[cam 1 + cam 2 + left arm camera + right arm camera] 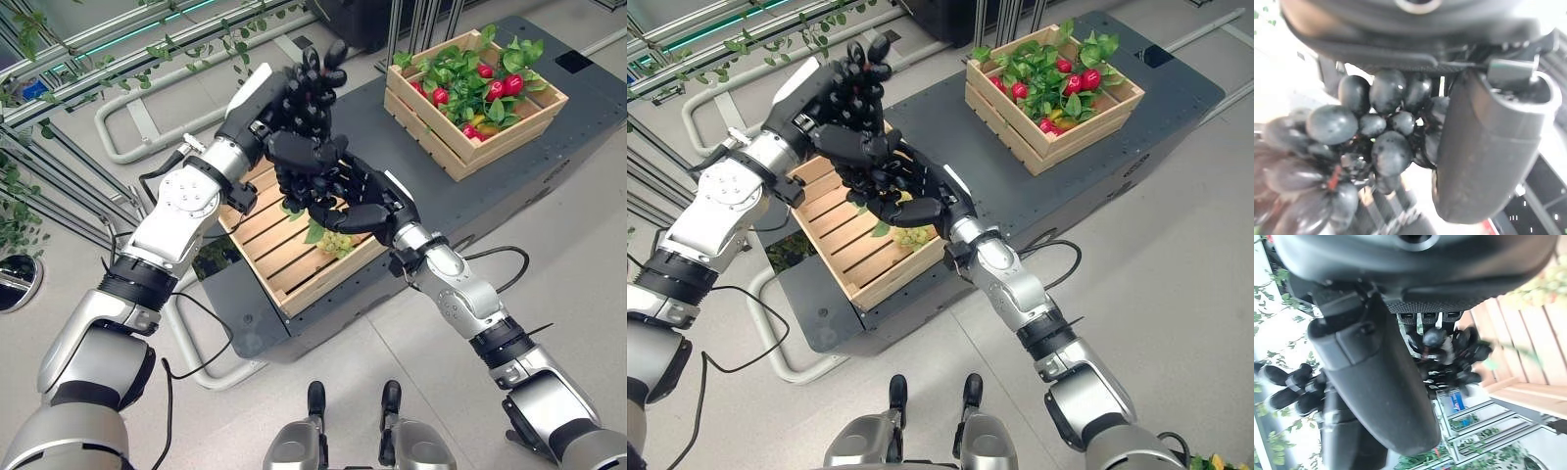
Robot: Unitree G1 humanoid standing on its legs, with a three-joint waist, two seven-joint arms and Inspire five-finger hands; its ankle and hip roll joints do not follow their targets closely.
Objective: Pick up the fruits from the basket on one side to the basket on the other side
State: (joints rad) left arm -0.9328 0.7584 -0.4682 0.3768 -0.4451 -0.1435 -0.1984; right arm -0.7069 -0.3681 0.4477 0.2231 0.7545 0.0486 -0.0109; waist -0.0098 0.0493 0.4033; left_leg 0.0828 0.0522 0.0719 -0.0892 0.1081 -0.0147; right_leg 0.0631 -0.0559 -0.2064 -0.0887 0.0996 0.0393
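Holding a bunch of dark grapes (pixel 1371 132) up over the near wooden crate (pixel 279 250), the left hand (pixel 294 93) has its fingers curled around it. The right hand (pixel 338 191) sits just below; can't tell if it's gripping anything. Green grapes (pixel 336 241) lie in that crate on the dark surface (pixel 392 166).

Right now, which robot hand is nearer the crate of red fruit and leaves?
Right. The right robot hand hangs over the slatted crate, closer to the red-fruit crate. The left robot hand, gripping dark grapes, sits just beyond it, slightly farther.
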